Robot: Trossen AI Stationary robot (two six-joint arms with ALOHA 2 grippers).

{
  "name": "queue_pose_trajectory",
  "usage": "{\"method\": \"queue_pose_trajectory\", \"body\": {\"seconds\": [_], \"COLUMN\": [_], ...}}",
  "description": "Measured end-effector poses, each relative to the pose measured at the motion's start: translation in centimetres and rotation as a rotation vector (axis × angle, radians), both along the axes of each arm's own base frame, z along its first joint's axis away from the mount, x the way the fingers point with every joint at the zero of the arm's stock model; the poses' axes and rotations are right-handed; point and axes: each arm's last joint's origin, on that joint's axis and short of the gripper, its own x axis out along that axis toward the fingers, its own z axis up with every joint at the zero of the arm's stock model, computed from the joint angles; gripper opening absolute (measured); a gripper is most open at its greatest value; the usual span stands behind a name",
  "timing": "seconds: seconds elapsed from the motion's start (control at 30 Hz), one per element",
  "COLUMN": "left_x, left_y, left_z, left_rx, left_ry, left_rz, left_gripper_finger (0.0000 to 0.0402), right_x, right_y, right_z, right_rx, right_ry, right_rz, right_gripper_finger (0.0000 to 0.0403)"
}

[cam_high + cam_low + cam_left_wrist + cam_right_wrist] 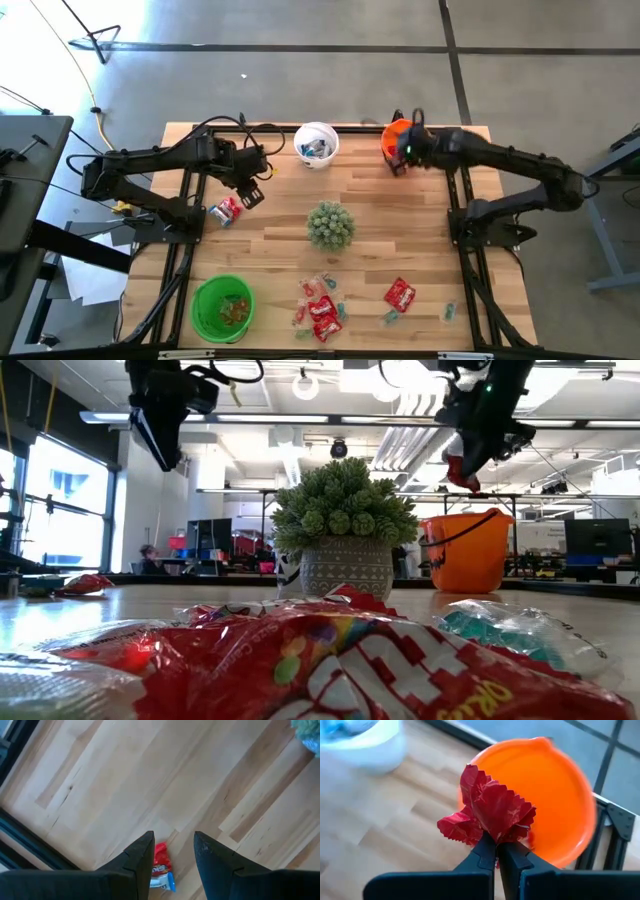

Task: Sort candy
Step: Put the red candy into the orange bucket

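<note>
The right claw (496, 851) clamped a red candy packet (490, 810) above the orange bucket (560, 815) on the wooden table (280, 225), an open workshop behind.

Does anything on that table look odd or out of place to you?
One thing: a small potted plant stands mid-table among the candy and buckets, and it is no sweet. A red packet lies against a blue-and-white one near the left tool, apart from the heap at the front edge.
</note>
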Motion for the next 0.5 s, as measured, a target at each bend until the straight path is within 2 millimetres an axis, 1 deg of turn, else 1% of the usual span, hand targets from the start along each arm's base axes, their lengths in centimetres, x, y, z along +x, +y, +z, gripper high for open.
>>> {"method": "queue_pose_trajectory", "body": {"seconds": [0.13,0.27,0.37,0.5], "left_x": [0.0,0.0,0.0,0.0], "left_y": [0.0,0.1,0.2,0.2], "left_z": [0.0,0.0,0.0,0.1], "left_rx": [-0.006,0.024,0.047,0.052], "left_ry": [-0.008,-0.01,-0.01,-0.01], "left_rz": [0.033,0.064,0.088,0.089], "left_gripper_finger": [0.0124,0.0124,0.0124,0.0124], "right_x": [-1.0,-1.4,-1.8,-2.3], "right_y": [-2.5,-3.9,-4.7,-5.3], "right_z": [0.0,0.2,0.3,0.3], "right_rx": [0.052,0.042,0.024,0.015], "right_ry": [-0.022,-0.033,-0.016,0.022], "right_rz": [-0.033,0.015,0.024,0.056], "right_gripper_finger": [0.0,0.001,0.0032,0.0078]}}
